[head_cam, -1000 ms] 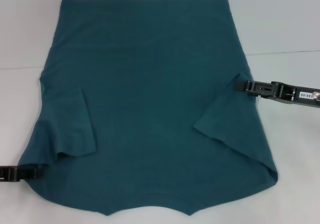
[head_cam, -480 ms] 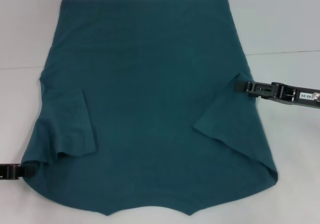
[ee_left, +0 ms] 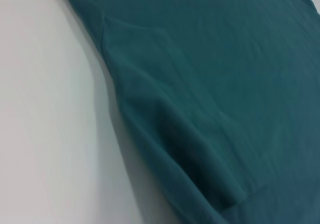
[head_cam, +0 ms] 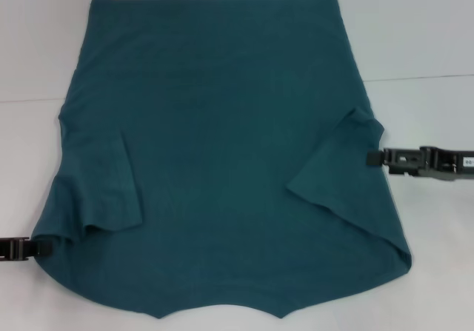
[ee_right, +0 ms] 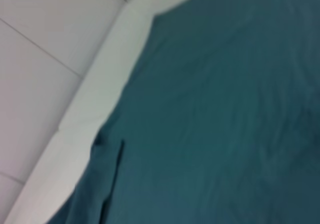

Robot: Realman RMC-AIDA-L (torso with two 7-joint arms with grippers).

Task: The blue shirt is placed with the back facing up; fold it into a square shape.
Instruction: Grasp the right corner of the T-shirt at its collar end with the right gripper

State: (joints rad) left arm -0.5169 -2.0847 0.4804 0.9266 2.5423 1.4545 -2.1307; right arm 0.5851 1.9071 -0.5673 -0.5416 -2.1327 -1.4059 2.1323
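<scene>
White desk (head_cam: 429, 42) carried everything. At mid-right, the right end effector (head_cam: 372, 157) sat just off the blue shirt's (head_cam: 222, 146) edge; at lower left, the left end effector (head_cam: 43, 247) met its sleeve. The right was open and empty, the left closed on the cloth.

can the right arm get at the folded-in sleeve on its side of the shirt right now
Probably yes. The right claw hovers above the table just beside the blue shirt, level with the folded-in sleeve, with nothing between them. The left claw is at the opposite edge.
</scene>
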